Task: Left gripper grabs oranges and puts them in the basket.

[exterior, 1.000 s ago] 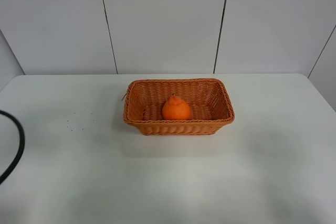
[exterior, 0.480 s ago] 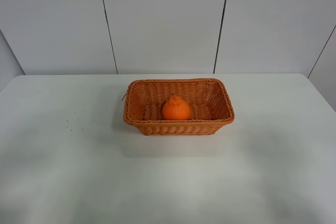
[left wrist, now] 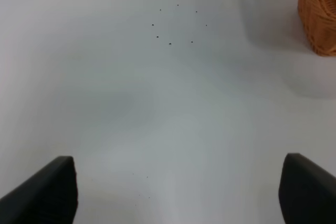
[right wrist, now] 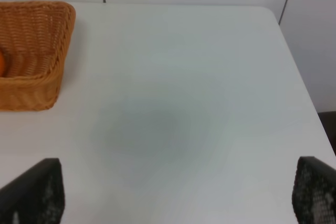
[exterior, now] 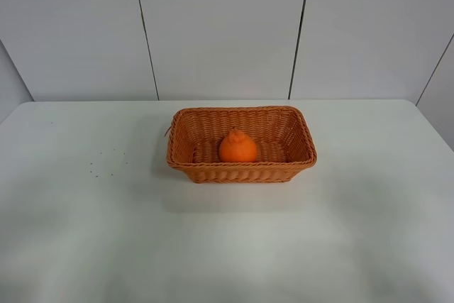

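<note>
The orange sits inside the basket, near the middle of its floor, knobby top up, touching nothing of mine. The basket rests on the white table, toward the far side and roughly centred, in front of a pale panelled wall.

My left gripper is spread wide and holds nothing; in my left wrist view its two black fingertips show at the frame's corners, with bare table between them. A corner of the basket shows at the edge of that view, well apart from my fingers, and a small scatter of dark specks lies on the table between.

My right gripper is also spread and empty, over bare table beside the basket's right end. A sliver of the orange shows in that view. Neither arm appears in the high view.
</note>
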Tool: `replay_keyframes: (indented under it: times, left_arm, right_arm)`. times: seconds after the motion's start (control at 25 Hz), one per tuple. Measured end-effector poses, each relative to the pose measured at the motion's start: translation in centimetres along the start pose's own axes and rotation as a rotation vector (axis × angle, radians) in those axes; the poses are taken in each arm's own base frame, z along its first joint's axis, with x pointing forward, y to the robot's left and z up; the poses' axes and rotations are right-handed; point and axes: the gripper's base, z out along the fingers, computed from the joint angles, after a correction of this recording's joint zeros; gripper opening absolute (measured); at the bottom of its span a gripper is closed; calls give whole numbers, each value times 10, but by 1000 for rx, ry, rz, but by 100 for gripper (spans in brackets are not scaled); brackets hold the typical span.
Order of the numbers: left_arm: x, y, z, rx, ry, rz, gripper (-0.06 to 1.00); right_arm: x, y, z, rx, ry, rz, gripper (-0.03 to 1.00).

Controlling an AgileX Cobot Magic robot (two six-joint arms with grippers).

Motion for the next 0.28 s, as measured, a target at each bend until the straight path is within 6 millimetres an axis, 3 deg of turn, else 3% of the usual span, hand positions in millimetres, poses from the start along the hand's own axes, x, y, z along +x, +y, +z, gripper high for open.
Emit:
replay_keyframes:
  times: [0.28]
  left_arm:
    - [0,0,0,0,0,-7,88]
  right_arm:
    - [0,0,0,0,0,0,69]
